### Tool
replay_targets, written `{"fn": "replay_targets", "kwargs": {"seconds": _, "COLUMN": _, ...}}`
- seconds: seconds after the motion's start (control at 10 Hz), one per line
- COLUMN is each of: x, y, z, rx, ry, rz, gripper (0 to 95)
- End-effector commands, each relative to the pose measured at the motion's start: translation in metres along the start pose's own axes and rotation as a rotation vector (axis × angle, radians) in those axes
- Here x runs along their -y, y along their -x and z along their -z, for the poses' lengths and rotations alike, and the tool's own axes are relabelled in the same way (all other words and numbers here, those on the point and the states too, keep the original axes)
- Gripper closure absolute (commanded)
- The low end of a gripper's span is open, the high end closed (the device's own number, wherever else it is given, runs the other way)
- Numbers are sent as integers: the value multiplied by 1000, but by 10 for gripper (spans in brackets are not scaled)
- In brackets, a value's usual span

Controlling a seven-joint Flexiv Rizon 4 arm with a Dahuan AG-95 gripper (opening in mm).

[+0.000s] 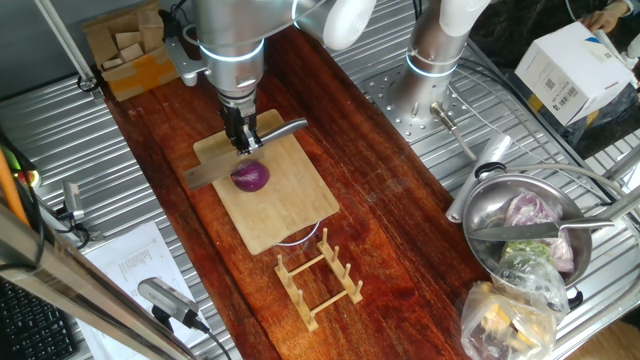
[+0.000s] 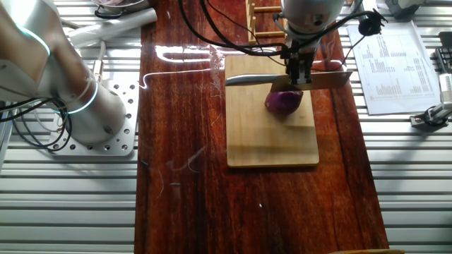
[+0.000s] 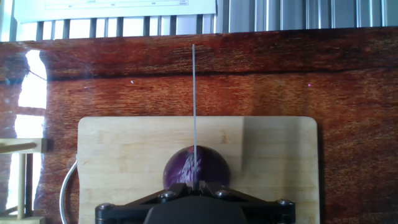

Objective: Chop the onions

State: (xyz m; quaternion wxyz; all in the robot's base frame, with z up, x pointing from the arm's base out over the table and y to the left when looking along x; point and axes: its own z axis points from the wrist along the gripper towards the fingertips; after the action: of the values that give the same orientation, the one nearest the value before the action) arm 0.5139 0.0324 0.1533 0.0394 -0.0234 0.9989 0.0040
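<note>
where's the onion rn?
The onion sits on the bamboo board, toward the end nearest the arm in one fixed view, directly under the knife held by the tool. In the hand view the blade lines up over its middle.

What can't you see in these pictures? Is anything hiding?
- Onion: in the hand view its near half is hidden by the claw's black body. Whether the knife has cut in is unclear.
- Claw: its fingers grip the knife, and their tips can be made out in both fixed views.
- Bowl: its contents are partly covered by a plastic bag.
- Paper: print too small to read.
</note>
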Motion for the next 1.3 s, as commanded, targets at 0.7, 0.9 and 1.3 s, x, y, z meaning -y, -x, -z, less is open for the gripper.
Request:
{"fn": "replay_targets", "kwargs": {"seconds": 0.7, "x": 2, "y": -2, "z": 1, "rx": -2, "ry": 5, "rz": 16, "gripper": 950}}
{"fn": "replay_targets", "kwargs": {"seconds": 0.9, "x": 2, "y": -4, "z": 1, "rx": -4, "ry": 5, "rz": 17, "gripper": 950}}
{"fn": "replay_targets", "kwargs": {"seconds": 1.3, "x": 3, "y": -4, "z": -4, "rx": 2, "ry": 8, "rz": 28, "gripper": 950}}
